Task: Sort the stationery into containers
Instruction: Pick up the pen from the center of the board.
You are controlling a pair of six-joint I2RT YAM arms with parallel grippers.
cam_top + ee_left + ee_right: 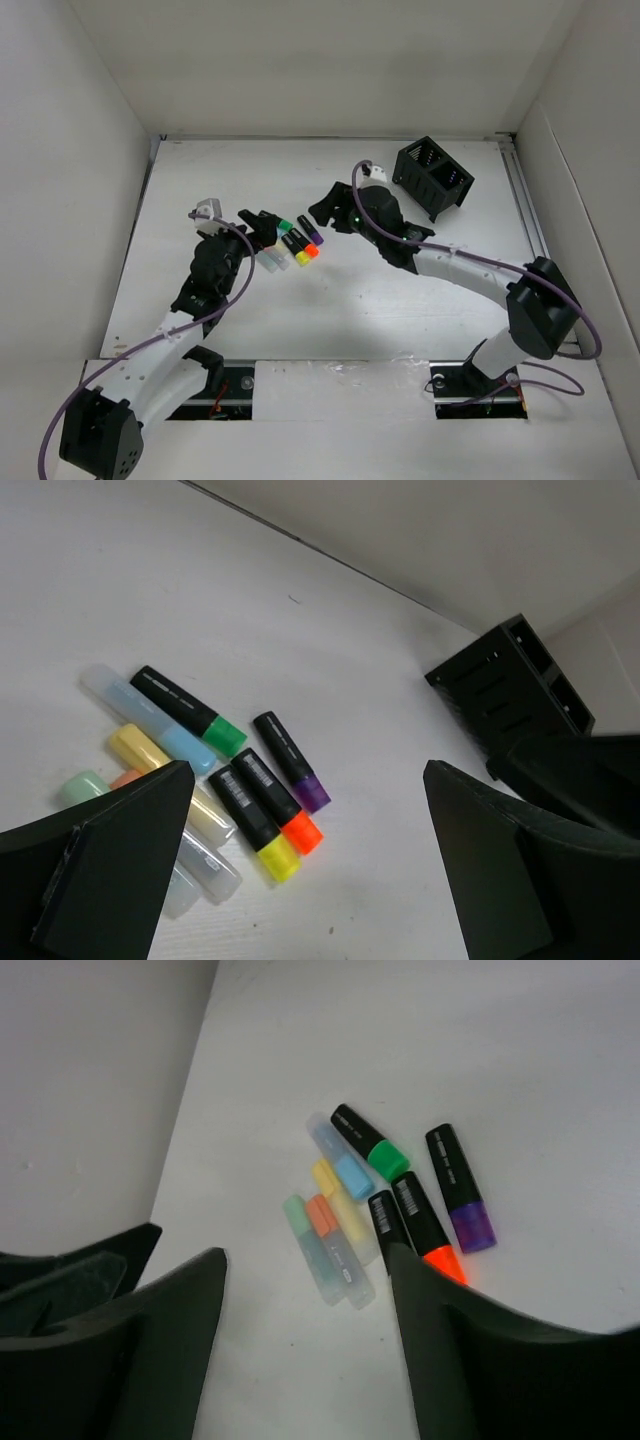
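Observation:
Several highlighter markers (295, 243) lie clustered on the white table. Four have black bodies, with green (190, 712), purple (292, 762), orange (278, 802) and yellow (253, 823) ends. Clear-bodied ones, pale blue (150, 720) among them, lie to their left. The black mesh organizer (433, 177) stands at the back right, apart from the markers. My left gripper (264, 224) hangs open and empty over the cluster's left side. My right gripper (322, 212) hangs open and empty just right of the cluster. In the right wrist view its finger (480, 1350) hides part of the yellow marker (383, 1215).
White walls enclose the table on the left, back and right. The organizer (510, 695) also shows in the left wrist view, with the right arm (590, 770) in front of it. The two grippers are close together above the markers.

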